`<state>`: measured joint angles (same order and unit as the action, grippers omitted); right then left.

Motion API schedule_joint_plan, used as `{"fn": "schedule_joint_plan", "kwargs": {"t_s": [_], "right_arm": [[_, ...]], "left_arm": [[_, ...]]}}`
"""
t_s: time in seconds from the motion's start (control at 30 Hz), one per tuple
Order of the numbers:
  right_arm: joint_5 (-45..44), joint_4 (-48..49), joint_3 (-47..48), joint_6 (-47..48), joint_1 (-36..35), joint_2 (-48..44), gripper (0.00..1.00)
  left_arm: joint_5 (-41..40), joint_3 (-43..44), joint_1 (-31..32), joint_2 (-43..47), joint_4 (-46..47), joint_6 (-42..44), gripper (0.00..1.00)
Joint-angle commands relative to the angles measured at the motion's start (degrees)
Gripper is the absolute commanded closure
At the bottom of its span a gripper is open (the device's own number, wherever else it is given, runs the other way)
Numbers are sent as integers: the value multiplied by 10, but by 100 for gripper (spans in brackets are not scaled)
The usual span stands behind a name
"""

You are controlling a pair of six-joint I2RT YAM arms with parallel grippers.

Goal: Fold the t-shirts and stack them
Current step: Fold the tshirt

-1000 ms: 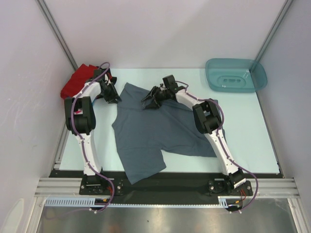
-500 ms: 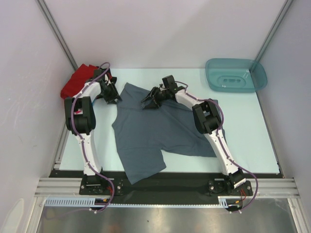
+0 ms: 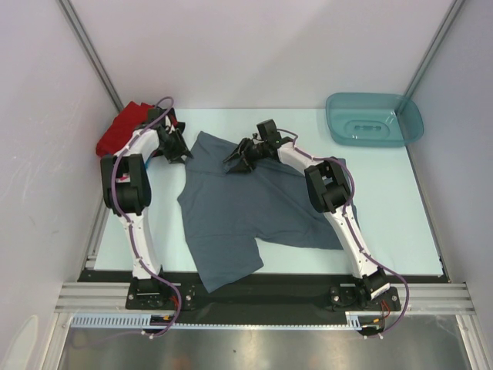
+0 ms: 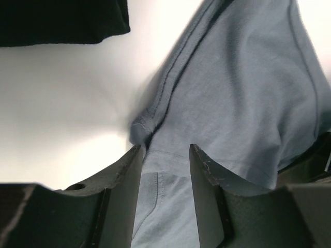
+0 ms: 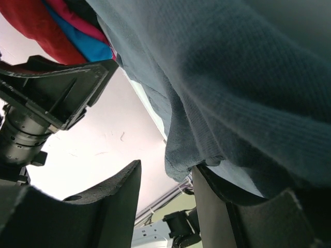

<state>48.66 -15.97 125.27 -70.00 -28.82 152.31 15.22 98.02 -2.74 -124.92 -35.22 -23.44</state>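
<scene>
Left arm (image 3: 137,146) partly hides the red t-shirt (image 3: 115,136).

a slate grey-blue t-shirt (image 3: 239,216) lies spread but rumpled across the middle of the table, one flap reaching the near edge at 7 o'clock, its far edge bunched at 12 o'clock. at 10 o'clock, in the far corner, a heap: red shirt (image 3: 119,132), bright blue shirt (image 5: 95,45), pink shirt (image 5: 72,18), black shirt (image 4: 62,20)

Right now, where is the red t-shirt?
In the top view, the red t-shirt lies bunched at the far left corner of the table, just behind the left gripper and left of the grey-blue t-shirt.
</scene>
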Motion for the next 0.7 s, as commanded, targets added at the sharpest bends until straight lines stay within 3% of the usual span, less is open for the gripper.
{"fn": "schedule_joint_plan", "kwargs": {"t_s": [0.0,0.67], "right_arm": [[20,8,11,-3,-6,2,50],[24,8,11,-5,-8,4,50]], "left_arm": [[-9,14,3,57,12,13,52],[12,14,4,21,16,7,56]]}}
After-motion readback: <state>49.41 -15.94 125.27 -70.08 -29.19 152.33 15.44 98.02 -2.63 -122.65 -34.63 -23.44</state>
